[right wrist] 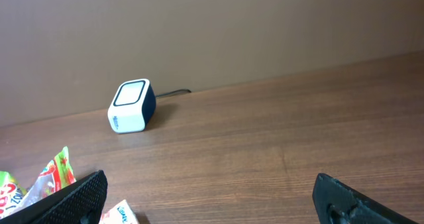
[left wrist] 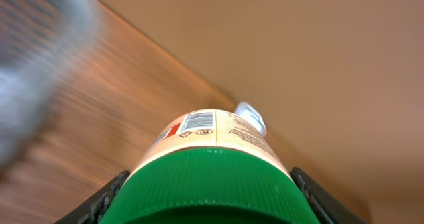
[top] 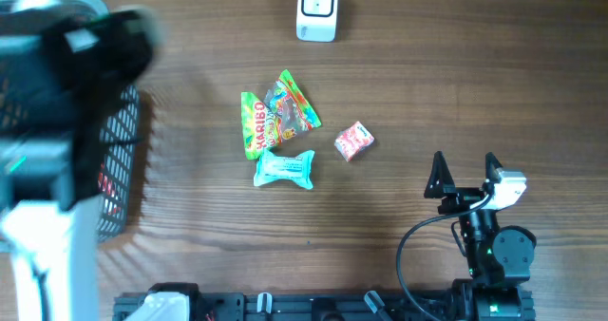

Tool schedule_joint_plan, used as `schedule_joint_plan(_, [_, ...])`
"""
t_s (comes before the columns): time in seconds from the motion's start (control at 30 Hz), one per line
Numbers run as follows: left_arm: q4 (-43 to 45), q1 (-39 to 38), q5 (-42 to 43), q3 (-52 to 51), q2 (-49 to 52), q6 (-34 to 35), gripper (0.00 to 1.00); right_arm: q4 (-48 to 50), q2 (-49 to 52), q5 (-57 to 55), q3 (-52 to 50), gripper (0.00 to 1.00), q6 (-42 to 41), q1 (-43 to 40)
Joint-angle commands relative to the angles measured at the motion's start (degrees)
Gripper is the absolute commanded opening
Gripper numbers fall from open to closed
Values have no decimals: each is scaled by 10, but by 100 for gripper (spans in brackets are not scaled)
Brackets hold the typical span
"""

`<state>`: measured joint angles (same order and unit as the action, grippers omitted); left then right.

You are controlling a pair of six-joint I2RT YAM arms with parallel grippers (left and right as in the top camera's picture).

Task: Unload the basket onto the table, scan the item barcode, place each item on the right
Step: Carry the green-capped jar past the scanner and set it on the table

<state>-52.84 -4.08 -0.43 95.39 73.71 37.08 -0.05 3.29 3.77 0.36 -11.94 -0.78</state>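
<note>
In the left wrist view, a cream bottle with a wide green ribbed cap (left wrist: pixel 207 184) fills the lower middle. Its label shows a barcode (left wrist: pixel 197 121) facing up. My left gripper (left wrist: pixel 207 201) is shut on the cap, a black finger (left wrist: pixel 99 204) pressed against each side. In the overhead view the left arm (top: pixel 57 93) is a blur over the basket, hiding the bottle. The white scanner (top: pixel 316 9) stands at the table's far edge, also in the right wrist view as the scanner (right wrist: pixel 131 106). My right gripper (top: pixel 464 164) (right wrist: pixel 209 191) rests open at the front right, with nothing in it.
A grey mesh basket (top: pixel 123 160) stands at the left edge. Mid-table lie a green Haribo bag (top: pixel 253 126), a colourful pouch (top: pixel 292 104), a light blue packet (top: pixel 284 169) and a small pink pack (top: pixel 353 141). A black cable (top: pixel 408 254) loops beside the right arm.
</note>
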Motion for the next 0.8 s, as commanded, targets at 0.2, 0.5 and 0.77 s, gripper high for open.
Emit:
schedule_joint_plan(0.2, [157,-305,11,-1,299,72,55,1,0,-8,-1,100,-1,4])
schedule_joint_plan(0.5, [293,-412,9,-1,473,66,59,1,0,-8,-1,100,-1,4])
schedule_joint_plan(0.77, [219,-425,8,-1,510,35,59,1,0,-8,-1,100,-1,4])
